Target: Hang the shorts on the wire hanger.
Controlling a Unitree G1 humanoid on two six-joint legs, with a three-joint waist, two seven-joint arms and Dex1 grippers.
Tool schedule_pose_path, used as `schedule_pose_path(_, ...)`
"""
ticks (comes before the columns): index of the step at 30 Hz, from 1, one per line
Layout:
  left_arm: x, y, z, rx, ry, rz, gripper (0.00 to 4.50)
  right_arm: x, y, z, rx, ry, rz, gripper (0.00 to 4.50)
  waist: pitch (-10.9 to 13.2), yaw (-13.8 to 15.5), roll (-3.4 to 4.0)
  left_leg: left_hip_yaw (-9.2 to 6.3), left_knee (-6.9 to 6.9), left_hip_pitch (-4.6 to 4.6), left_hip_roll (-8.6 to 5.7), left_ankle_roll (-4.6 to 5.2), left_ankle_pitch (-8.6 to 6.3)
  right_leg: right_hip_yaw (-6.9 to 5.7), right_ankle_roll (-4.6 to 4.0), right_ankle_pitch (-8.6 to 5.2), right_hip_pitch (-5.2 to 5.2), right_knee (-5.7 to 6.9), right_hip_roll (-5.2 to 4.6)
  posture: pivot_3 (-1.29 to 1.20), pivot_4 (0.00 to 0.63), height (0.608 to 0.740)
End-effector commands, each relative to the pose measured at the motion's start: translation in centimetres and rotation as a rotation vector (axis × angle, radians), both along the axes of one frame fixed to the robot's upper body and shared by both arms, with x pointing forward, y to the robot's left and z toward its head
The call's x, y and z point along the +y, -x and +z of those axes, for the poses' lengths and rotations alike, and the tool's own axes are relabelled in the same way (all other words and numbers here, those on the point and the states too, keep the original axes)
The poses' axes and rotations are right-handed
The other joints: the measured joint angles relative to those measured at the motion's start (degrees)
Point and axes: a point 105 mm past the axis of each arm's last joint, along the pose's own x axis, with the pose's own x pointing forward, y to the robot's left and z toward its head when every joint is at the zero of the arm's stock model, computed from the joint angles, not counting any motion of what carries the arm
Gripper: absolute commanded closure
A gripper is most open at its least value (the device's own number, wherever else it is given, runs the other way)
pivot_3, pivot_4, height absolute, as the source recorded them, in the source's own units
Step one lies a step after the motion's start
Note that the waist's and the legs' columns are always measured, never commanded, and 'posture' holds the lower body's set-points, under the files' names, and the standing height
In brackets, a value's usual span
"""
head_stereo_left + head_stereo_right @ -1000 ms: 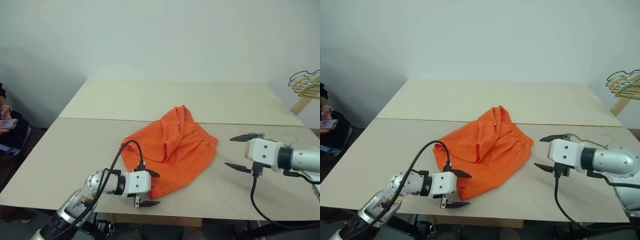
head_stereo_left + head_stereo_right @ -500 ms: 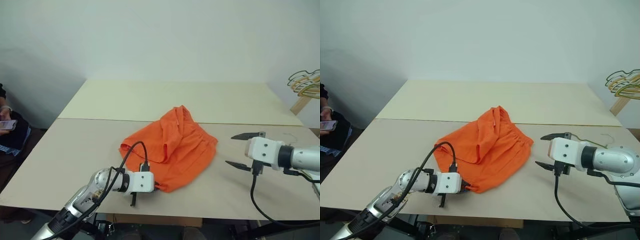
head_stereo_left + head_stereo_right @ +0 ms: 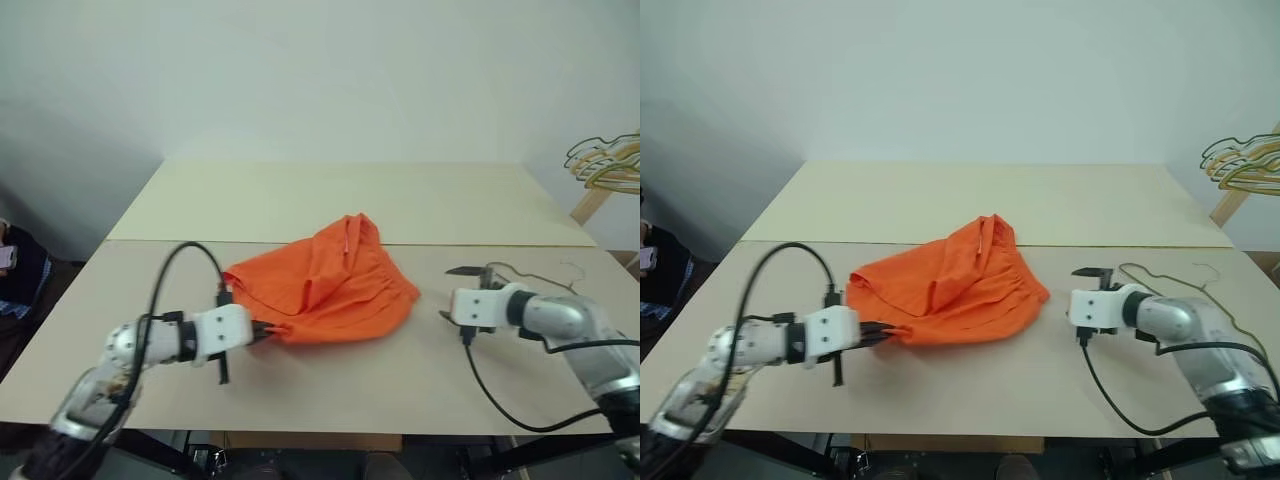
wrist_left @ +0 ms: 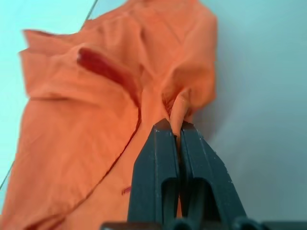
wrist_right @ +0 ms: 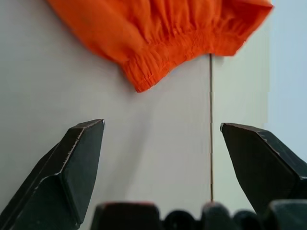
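Two claws: both on view over the table [image 3: 330, 385].
Hard to make out: wire hanger [image 3: 535, 277] shows as a thin line on the table behind the right claw [image 3: 458, 294], partly hidden by the arm; a bunch of hangers [image 3: 603, 161] at the right edge is cut off.
Left claw [image 4: 173, 125]: clenched on a fold of the shorts' near hem, seen plainly in the left wrist view; head views blur it.
Right claw: released, fingers wide apart, just beside the waistband, not touching.
Right wrist view: gathered elastic waistband and a seam in the table.
Shorts [image 3: 330, 285]: bright orange, crumpled, mid-table.
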Motion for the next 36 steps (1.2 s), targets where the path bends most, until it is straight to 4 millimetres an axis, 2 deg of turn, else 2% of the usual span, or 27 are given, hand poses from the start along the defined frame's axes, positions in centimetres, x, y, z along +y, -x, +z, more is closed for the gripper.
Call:
schedule_pose_path(1,0.7,0.3,1.4,-0.03,0.016,0.017,4.42,1.2,-0.2,0.2,-0.038,0.01,0.094,0.0,0.0,0.33,0.01,0.0,0.0,0.0,0.0,0.0,0.0,0.0,0.0,0.0,0.0,0.0,-0.03,0.01,0.0,0.74)
schedule_pose_path(7,1.4,0.9,1.7,-0.006,0.078,0.073,4.42,4.4,-0.1,-0.1,-0.034,-0.053,0.2,0.0,0.0,0.76,-0.01,-0.03,0.0,0.0,0.02,0.0,0.0,-0.06,0.0,0.0,0.01,0.05,-0.07,0.03,0.0,0.74)
schedule_pose_path(14,1.9,0.8,1.7,-0.018,0.063,0.088,4.42,6.0,-1.4,-0.4,-0.065,-0.04,0.243,0.0,0.0,1.51,0.0,0.0,0.0,0.02,-0.02,-0.02,0.01,-0.06,0.0,0.0,0.01,0.08,-0.08,0.04,0.0,0.74)
schedule_pose_path(17,1.9,0.6,1.8,-0.022,0.065,0.087,4.5,6.4,-1.6,-0.6,-0.045,-0.058,0.255,0.59,0.0,1.74,0.0,0.0,-0.01,0.02,-0.04,-0.05,0.03,-0.08,0.0,0.0,0.01,0.07,-0.06,0.03,0.0,0.74)
schedule_pose_path(19,2.2,0.4,1.7,-0.022,0.06,0.092,4.5,6.2,-1.5,-0.9,-0.02,-0.039,0.259,1.2,0.0,1.83,0.0,-0.01,-0.01,0.01,-0.04,-0.06,0.03,-0.11,0.0,0.0,0.01,0.07,-0.08,0.03,0.0,0.74)
schedule_pose_path(28,3.0,-0.3,1.2,-0.029,0.063,0.127,4.5,5.7,-0.3,-1.1,0.027,-0.04,0.264,4.45,0.0,1.73,0.0,-0.01,-0.01,0.01,-0.05,-0.05,0.03,-0.11,-0.01,0.0,0.01,0.07,-0.08,0.02,0.0,0.74)
schedule_pose_path(31,3.6,-0.5,0.6,-0.028,0.054,0.146,4.5,4.9,1.2,-0.7,0.061,-0.021,0.273,4.48,0.0,1.95,0.0,-0.03,-0.01,0.0,-0.04,-0.02,0.01,-0.13,0.0,0.0,0.01,0.07,-0.14,0.02,0.0,0.74)
schedule_pose_path(34,4.1,-0.2,0.3,-0.02,0.034,0.147,4.5,4.6,3.7,-0.1,0.128,-0.008,0.298,4.48,0.0,2.12,0.0,-0.06,0.0,-0.02,-0.04,0.02,-0.01,-0.21,0.0,0.0,0.02,0.06,-0.2,0.02,0.0,0.74)
schedule_pose_path(36,4.3,0.5,0.3,0.017,0.026,0.123,4.5,4.8,6.1,0.4,0.217,-0.025,0.319,4.48,0.0,2.1,0.0,-0.04,0.0,-0.03,-0.01,0.04,-0.03,-0.22,0.0,0.0,0.02,0.05,-0.2,0.02,0.0,0.74)
